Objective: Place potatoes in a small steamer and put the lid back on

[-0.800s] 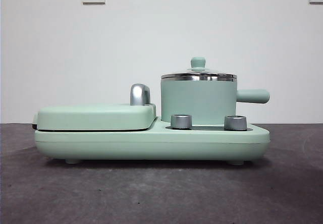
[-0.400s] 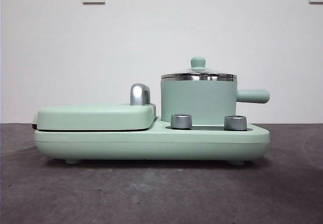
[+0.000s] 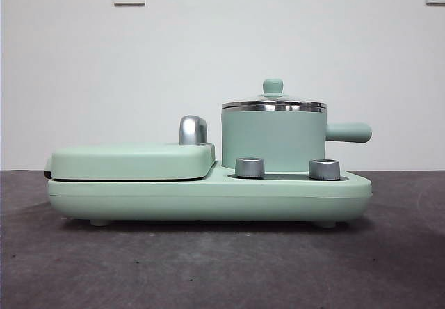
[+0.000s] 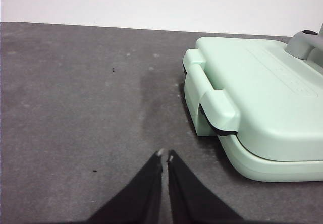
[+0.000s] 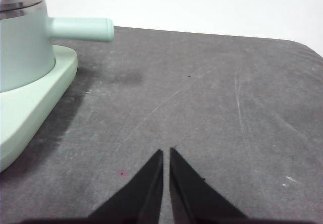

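The small steamer (image 3: 273, 140), a mint-green pot with a steel rim and a stubby side handle (image 3: 349, 132), stands on the right half of the mint-green cooker base (image 3: 208, 196). The glass lid (image 3: 273, 103) with its green knob sits on the pot. The right wrist view shows the steamer (image 5: 22, 47) beside my right gripper (image 5: 166, 155), which is shut over bare table. My left gripper (image 4: 165, 156) is shut too, over the table beside the griddle end of the cooker (image 4: 262, 108). The potatoes are out of view.
A flat mint-green griddle cover (image 3: 132, 160) with a chrome handle (image 3: 193, 130) lies on the base's left half. Two steel dials (image 3: 250, 167) face the front. Dark grey table (image 3: 208, 267) spreads around the cooker; a white wall stands behind it.
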